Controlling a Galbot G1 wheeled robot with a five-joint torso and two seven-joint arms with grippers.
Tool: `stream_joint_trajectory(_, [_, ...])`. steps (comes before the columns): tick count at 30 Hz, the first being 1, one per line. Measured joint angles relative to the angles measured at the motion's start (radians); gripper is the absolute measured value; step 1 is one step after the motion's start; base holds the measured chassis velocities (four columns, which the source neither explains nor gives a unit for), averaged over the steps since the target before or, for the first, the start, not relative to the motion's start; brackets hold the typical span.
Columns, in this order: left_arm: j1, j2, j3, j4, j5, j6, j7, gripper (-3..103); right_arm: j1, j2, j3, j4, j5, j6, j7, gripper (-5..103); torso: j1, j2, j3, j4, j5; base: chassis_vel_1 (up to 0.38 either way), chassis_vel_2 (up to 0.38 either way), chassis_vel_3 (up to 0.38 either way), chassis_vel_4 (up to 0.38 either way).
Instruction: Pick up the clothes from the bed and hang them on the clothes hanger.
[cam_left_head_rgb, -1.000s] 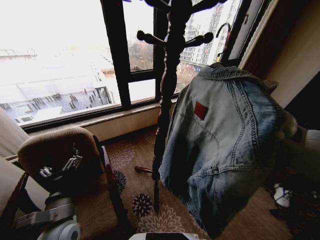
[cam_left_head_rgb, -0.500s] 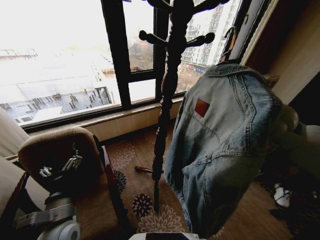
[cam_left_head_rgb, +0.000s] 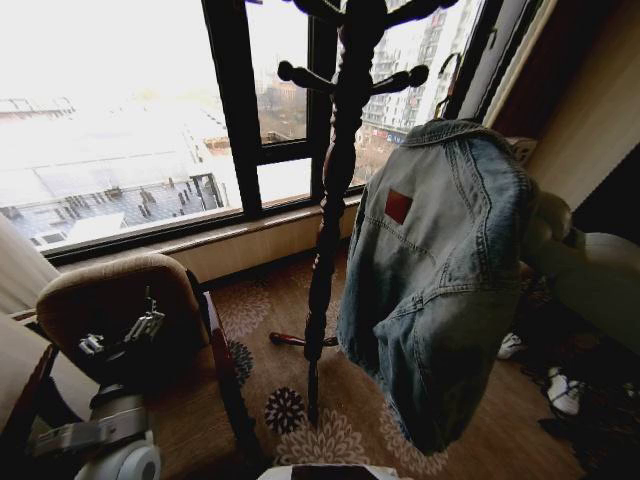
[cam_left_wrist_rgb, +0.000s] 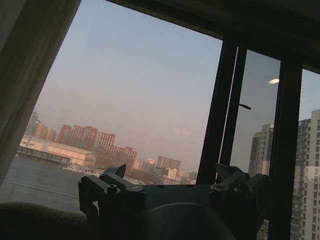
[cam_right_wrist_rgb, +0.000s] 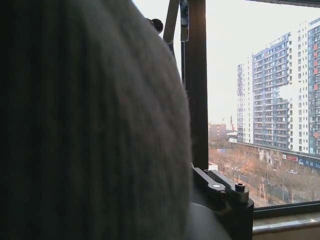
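The clothes, a faded blue denim jacket with a small red label, hang in the air right of a dark wooden coat stand. The hook of the clothes hanger sticks up above the collar; the rest of it is inside the jacket. My right arm reaches in behind the jacket's shoulder. In the right wrist view the cloth covers most of my right gripper. My left gripper is open and holds nothing, low beside an armchair. The bed is out of view.
The coat stand has knobbed pegs at jacket-collar height, and its feet rest on a patterned carpet. A large window with dark frames runs behind it. Shoes and cables lie on the floor at the right.
My right arm has moved a little left, carrying the jacket closer to the coat stand; the jacket has turned and its hem swings. The left arm has not moved.
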Motion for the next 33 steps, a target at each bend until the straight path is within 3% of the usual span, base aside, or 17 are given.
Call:
stream_joint_trajectory(11, [-0.007,-0.001,0.0,0.006,0.0,-0.002,0.001,100,0.062,0.038,-0.07,0.057,0.014,-0.024,0.047,21,0.0,0.0,0.0,-0.0002,0.0001,0.0,0.0,0.0,0.0])
stream_joint_trajectory(33, [-0.004,0.003,-0.001,0.004,-0.002,-0.005,0.003,100,0.132,0.045,-0.13,0.038,0.044,-0.03,0.046,21,0.0,0.0,0.0,0.0,0.0,0.0,0.0,0.0,0.0])
